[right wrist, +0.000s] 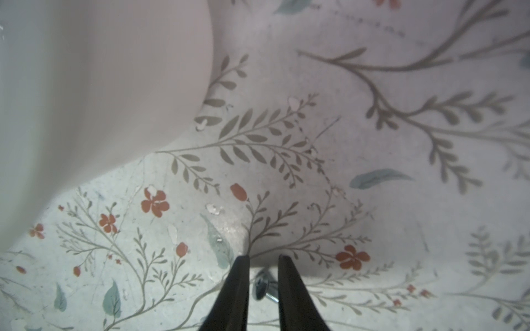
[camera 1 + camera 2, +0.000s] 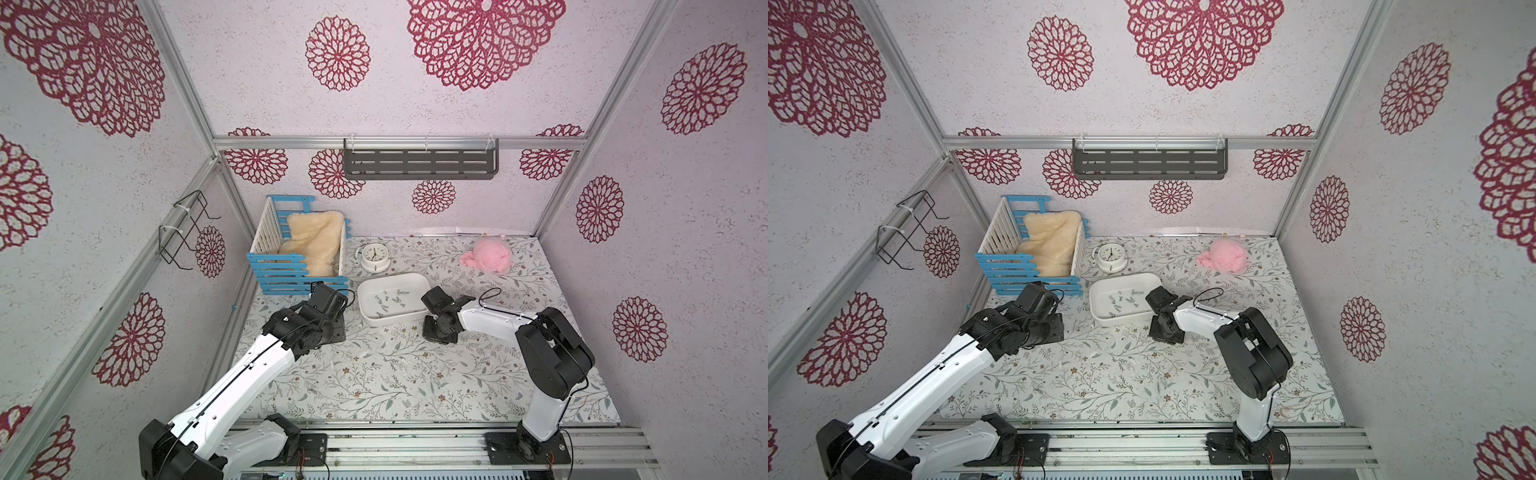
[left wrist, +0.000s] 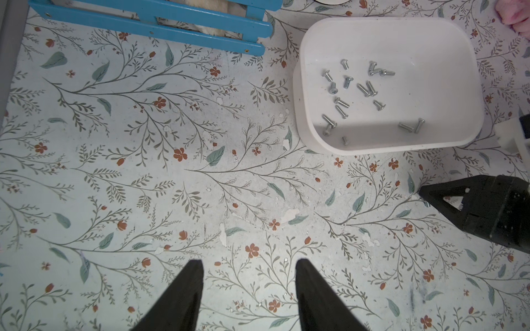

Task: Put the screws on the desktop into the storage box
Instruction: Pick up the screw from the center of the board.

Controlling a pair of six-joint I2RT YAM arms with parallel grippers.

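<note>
Right gripper (image 1: 262, 256) sits closest to the lens in its wrist view: two black fingers (image 1: 235, 286), tips down at the desktop (image 1: 372, 137). Jaws narrow, a slim gap only. One screw (image 1: 262, 286) lies flat on the desktop in that gap. A sliver of space shows beside its head, and its thread end runs to the opposite finger. Contact there is not clear. White wall of the storage box (image 1: 100, 86) is just beside, blurred.

Left gripper (image 3: 249, 260): jaws wide, nothing between them, nothing touched. Bare desktop (image 3: 143, 172) beneath.

Counts:
- Screws (image 3: 363, 89) inside the storage box (image 3: 296, 94): about sixteen, loose on its floor, a few touching in pairs.
- Screws on the desktop: one seen, the one between the right jaws.
- Storage box (image 2: 390, 322): one, mid-desktop, between the two grippers in both top views. The screws (image 2: 384, 297) are too small there to count.
- Arms: two.
- Blue-and-white crate (image 2: 286, 270): one, far left corner, with one cream fleece (image 2: 311, 241) inside.
- Clock (image 2: 374, 253): one, round, white, between crate and box.
- Pink fluffy bundle (image 2: 490, 254): one, far right.
- Grey shelf (image 2: 419, 164) on the back wall: one.
- Wire rack (image 2: 187, 226) on the left wall: one.
</note>
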